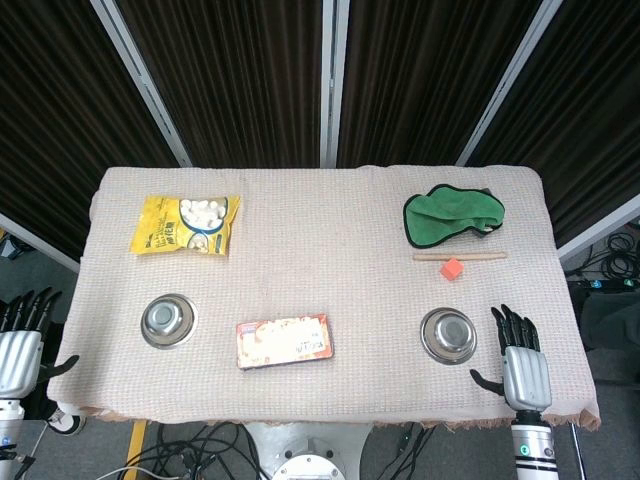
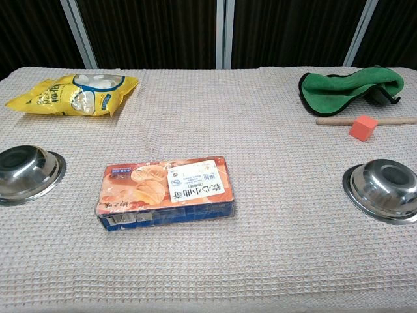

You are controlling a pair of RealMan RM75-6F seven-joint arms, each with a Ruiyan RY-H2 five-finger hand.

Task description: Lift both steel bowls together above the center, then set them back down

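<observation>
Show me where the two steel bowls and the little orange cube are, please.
Left steel bowl (image 1: 168,320): head view, on the bowl's inner bottom.
Right steel bowl (image 1: 447,334): head view, on the bowl's inner bottom.
Orange cube (image 2: 363,127): chest view, on the cube's front face.

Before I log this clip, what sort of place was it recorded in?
Probably a lab or test cell, not a home. A table draped in beige cloth stands before black curtain panels in metal frames, and loose cables lie on the floor below the front edge.
</observation>
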